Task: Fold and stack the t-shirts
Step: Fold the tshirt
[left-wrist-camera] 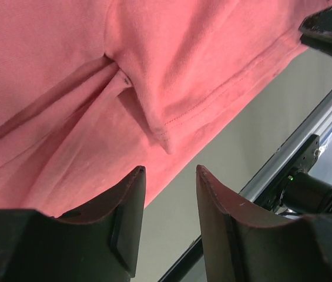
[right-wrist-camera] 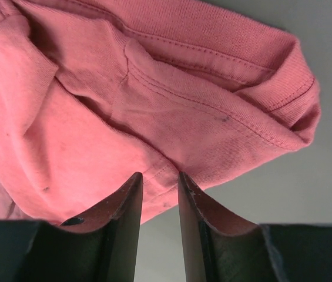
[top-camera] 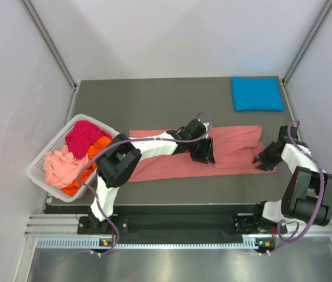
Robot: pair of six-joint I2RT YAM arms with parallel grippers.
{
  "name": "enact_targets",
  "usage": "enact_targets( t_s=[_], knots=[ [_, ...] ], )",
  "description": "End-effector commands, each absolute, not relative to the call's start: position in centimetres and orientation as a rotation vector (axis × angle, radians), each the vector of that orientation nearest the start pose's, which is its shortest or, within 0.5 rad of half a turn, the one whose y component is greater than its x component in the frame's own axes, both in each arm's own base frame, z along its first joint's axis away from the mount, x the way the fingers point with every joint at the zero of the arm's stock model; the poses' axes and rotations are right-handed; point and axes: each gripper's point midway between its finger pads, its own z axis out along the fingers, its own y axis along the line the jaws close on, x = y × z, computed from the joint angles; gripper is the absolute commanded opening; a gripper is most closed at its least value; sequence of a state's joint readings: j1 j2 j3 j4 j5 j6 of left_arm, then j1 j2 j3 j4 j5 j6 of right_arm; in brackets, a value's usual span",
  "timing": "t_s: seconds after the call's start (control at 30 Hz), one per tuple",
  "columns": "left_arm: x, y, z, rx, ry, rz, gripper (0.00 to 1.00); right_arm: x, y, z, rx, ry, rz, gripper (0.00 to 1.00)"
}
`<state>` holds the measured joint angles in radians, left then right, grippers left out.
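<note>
The salmon-pink t-shirt (top-camera: 166, 165) lies as a long, partly folded strip across the middle of the table. My left gripper (top-camera: 204, 151) is over its middle, by the near edge. In the left wrist view the gripper (left-wrist-camera: 170, 171) is open and empty, with bare table between the jaws and the shirt (left-wrist-camera: 66, 88) just beyond. My right gripper (top-camera: 261, 161) is at the shirt's right end. In the right wrist view the gripper (right-wrist-camera: 158, 176) is narrowly open, with the shirt's hem (right-wrist-camera: 166, 170) at its tips. A folded bright blue t-shirt (top-camera: 257, 93) lies at the back right.
A white slatted basket (top-camera: 36, 170) stands at the left edge and holds a magenta shirt (top-camera: 83, 136), an orange one (top-camera: 98, 148) and a pale pink one (top-camera: 59, 166). The metal rail (left-wrist-camera: 307, 153) runs along the table's near edge.
</note>
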<state>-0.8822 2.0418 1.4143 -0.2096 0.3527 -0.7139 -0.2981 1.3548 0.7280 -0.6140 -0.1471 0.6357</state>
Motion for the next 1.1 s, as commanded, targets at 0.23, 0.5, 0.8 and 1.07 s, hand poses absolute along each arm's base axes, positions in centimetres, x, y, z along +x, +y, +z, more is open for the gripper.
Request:
enact_targets(
  t_s=[0.23, 0.5, 0.8, 1.07],
  knots=[
    [25.5, -46.5, 5.9, 0.384, 2.601, -1.089, 0.45, 25.2, -2.8, 3.6, 1.242, 2.495, 0.243, 0.31],
    [25.8, -46.7, 5.8, 0.373, 2.596, -1.089, 0.44, 24.9, -3.0, 3.5, 1.224, 2.505, 0.220, 0.33],
    [26.0, -47.1, 5.4, 0.372, 2.603, -1.091, 0.40, 25.5, -2.9, 3.5, 1.214, 2.485, 0.241, 0.31],
    [26.1, -47.5, 5.8, 0.381, 2.594, -1.108, 0.38, 25.9, -2.2, 3.1, 1.215, 2.477, 0.304, 0.25]
  ],
)
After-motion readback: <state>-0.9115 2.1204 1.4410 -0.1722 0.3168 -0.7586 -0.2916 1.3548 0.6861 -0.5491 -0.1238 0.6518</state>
